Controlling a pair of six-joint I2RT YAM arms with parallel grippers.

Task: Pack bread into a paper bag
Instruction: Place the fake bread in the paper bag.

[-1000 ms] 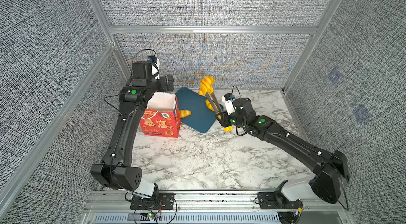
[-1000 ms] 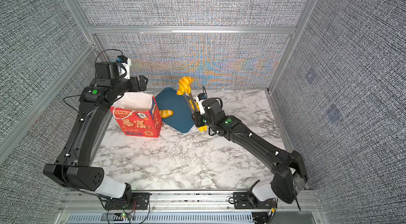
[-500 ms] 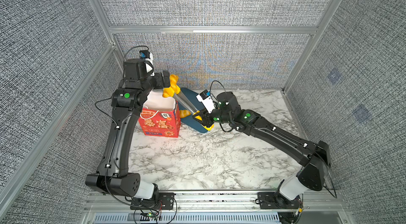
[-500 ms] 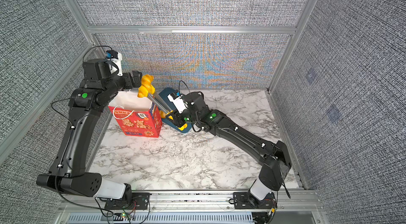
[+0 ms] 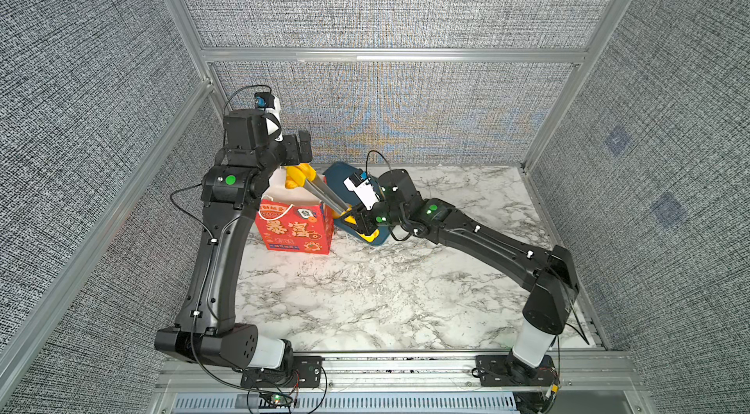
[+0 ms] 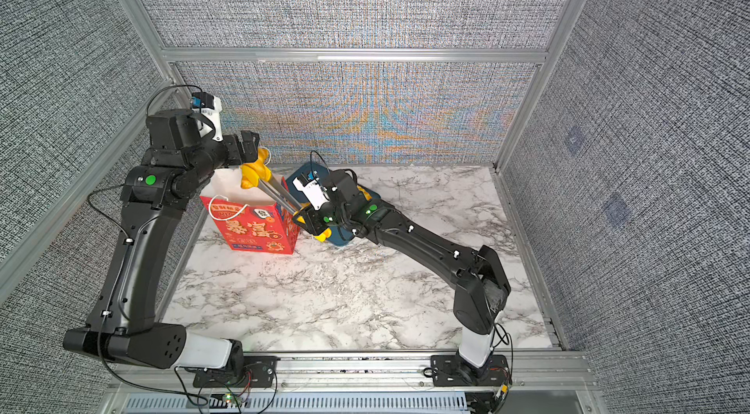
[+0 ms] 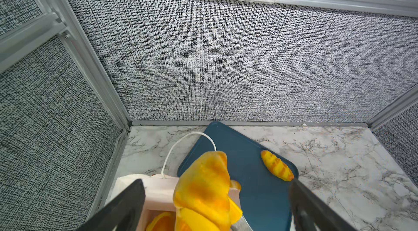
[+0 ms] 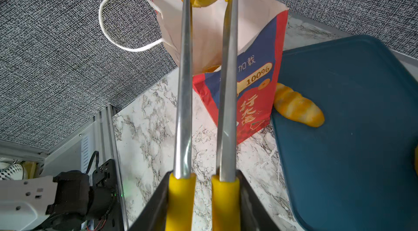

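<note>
Left gripper (image 5: 298, 148): jaws spread wide, nothing gripped; held up at the far left.
Paper bag (image 5: 296, 227): a red paper bag with a white inside and white cord handles is stood upright on the far left part of the white marble table (image 5: 365, 290), just below the left gripper; some yellow bread (image 7: 160, 218) is seen inside it.
Croissant (image 5: 298, 177): a shiny yellow croissant with brown stripes is held right over the bag's open top.
Tongs (image 5: 324, 197): long metal tongs with yellow tips and yellow handles are slanted up toward the left; the croissant is pinched in their tips.
Right gripper (image 5: 359, 220): clamped tight on the tongs' handles, just right of the bag.
Tray (image 7: 248, 150): a dark blue flat tray is laid just right of the bag.
Rolls: one long striped roll (image 8: 297, 107) is laid on the tray right beside the bag; another roll (image 7: 277, 165) is seen near the tray's right edge.
</note>
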